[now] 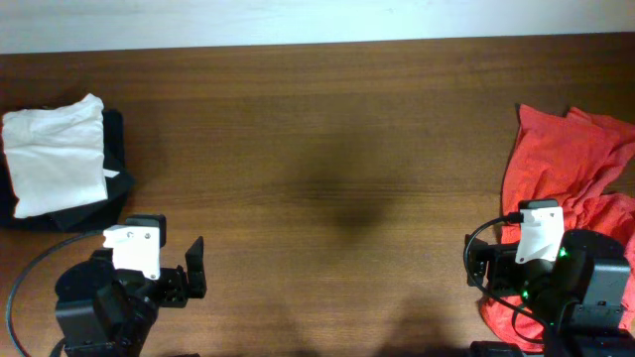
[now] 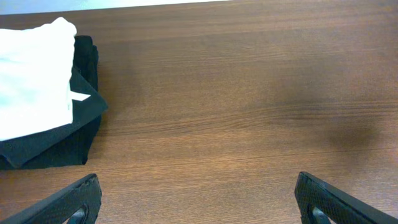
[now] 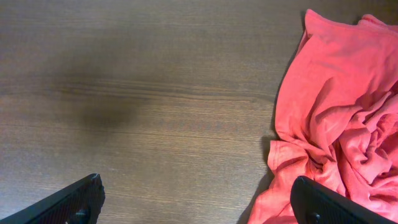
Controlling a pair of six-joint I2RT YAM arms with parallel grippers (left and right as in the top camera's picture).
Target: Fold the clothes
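You're looking at a dark wood bench [image 1: 327, 129] with a pale wall along its far edge. At the left edge your white T-shirt [image 1: 55, 154] lies folded on a black garment [image 2: 74, 134], long axis running far to near and slightly skewed. A white patch on the black cloth is too small to read. A red-orange T-shirt [image 1: 566, 164] lies crumpled at the right edge. Your left tool [image 2: 199, 199] and right tool [image 3: 196, 199] gape wide, holding nothing.
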